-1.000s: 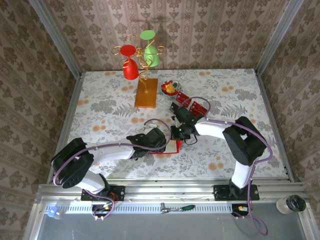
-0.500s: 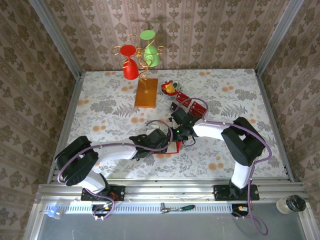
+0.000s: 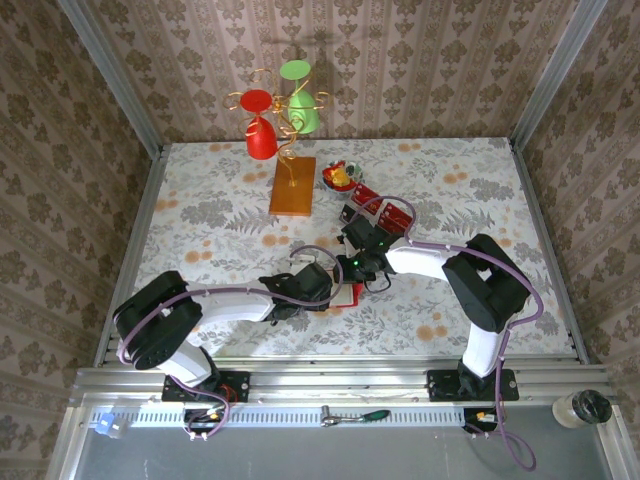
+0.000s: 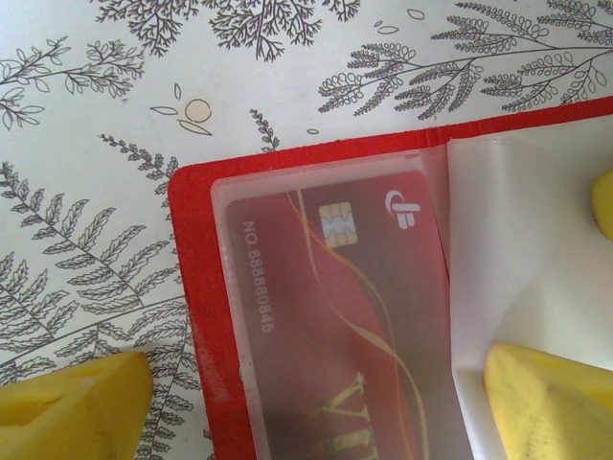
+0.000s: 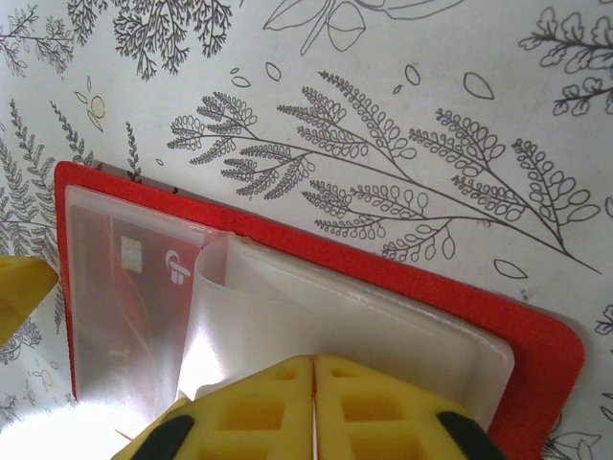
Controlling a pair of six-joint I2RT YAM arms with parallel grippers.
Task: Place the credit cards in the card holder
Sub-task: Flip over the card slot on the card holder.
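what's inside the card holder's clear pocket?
One red card with a chip and gold lettering sits inside the card holder's clear pocket. Anything beneath that card is covered, and so is whatever lies under the pale flap beside it.

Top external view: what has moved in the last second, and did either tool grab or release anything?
The left arm's elbow swung right and the left tool settled slightly nearer, covering more of the card holder. The right tool edged left. No grab or release shows. The card holder, the loose credit cards and the cup stand stayed put.
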